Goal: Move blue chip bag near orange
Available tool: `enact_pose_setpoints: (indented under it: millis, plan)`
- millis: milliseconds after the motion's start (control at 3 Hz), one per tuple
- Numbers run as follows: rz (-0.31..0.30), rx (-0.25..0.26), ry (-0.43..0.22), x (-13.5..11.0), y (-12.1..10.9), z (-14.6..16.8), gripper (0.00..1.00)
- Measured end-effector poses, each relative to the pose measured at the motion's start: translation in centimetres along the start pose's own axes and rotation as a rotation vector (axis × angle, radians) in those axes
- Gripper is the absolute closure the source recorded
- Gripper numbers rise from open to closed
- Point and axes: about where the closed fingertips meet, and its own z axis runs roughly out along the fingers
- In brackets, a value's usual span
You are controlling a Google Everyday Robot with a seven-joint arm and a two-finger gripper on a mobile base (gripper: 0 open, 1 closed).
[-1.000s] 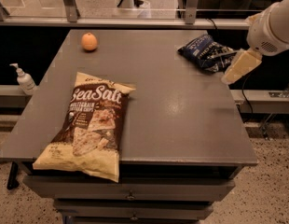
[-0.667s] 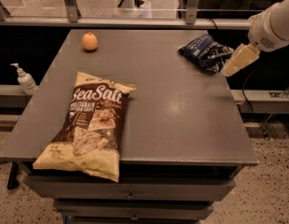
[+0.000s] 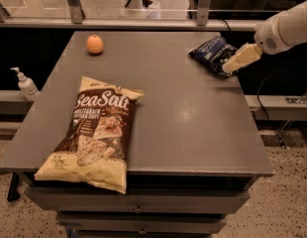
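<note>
The blue chip bag [image 3: 210,52] is a small dark navy wrinkly bag lying at the far right of the grey table [image 3: 193,113]. The orange [image 3: 94,44] sits at the far left of the table, well apart from the bag. My gripper [image 3: 231,66] is cream-coloured and comes in from the right on a white arm [image 3: 287,29]. Its tip points down-left and overlaps the bag's right edge. Whether it touches the bag I cannot tell.
A large cream-and-brown "Sea Salt" chip bag [image 3: 96,133] lies at the front left of the table. A white pump bottle [image 3: 25,85] stands on a ledge left of the table. A rail and posts [image 3: 143,23] run behind the table's far edge.
My gripper has moved left and slightly away from me, from beside the table's right edge to the blue chip bag's right edge. The bags and orange have not moved.
</note>
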Motion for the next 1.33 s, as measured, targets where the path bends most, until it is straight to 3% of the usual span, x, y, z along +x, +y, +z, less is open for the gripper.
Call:
enact_pose_setpoints:
  millis: [667,1333]
  plan:
    - [0.056,-0.076,-0.047,-1.0,1.6,3.0,0.49]
    - [0.06,-0.106,-0.085,-2.4,3.0,3.0,0.95]
